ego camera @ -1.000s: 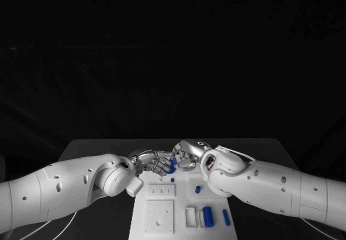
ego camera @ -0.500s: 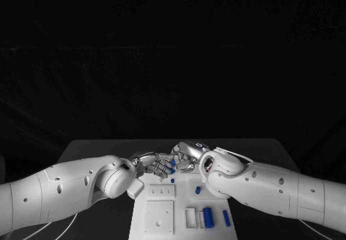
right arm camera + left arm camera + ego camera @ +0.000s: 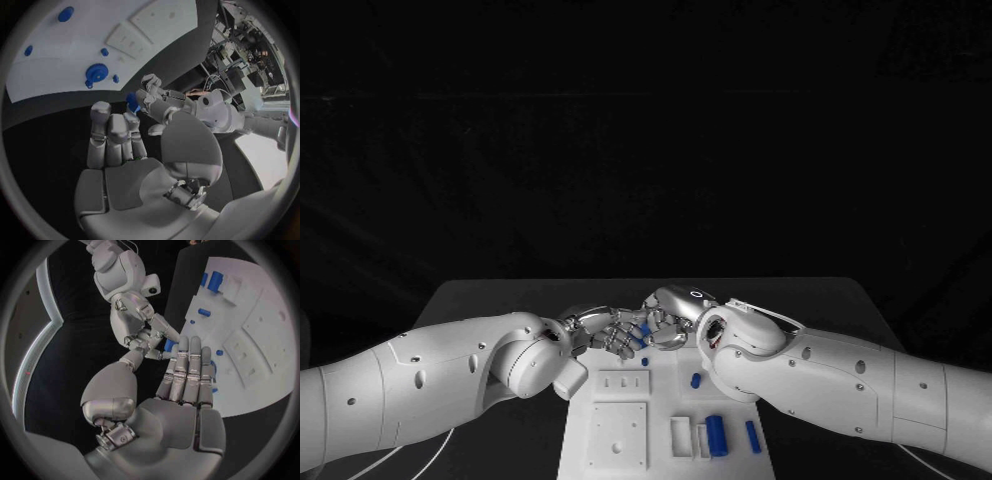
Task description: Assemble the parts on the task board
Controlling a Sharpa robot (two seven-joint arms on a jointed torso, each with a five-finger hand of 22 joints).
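- Blue part sits pinched between the fingertips of your right hand, above the far edge of the task board; you are mid-handover or regrasp, not yet at an insertion.
- Your left hand reaches in from its side with fingers extended side by side, their tips still open beside the part; in the left wrist view the blue part shows just past those fingers.
- Your right hand meets it from the opposite side, its fingers bunched round the same piece. This hand carries the weight, though the fingers overlap.
- White board surface below carries more parts: a larger blue cylinder and a slim blue pin near the near right corner, and a small blue peg by the right edge.
- A round blue knob-like part stands on the board.
- Next, I judge, you need the left hand to take hold cleanly while the right keeps a firm, well-aligned pinch, then carry the part down to its socket. A slip here would drop it onto the board.
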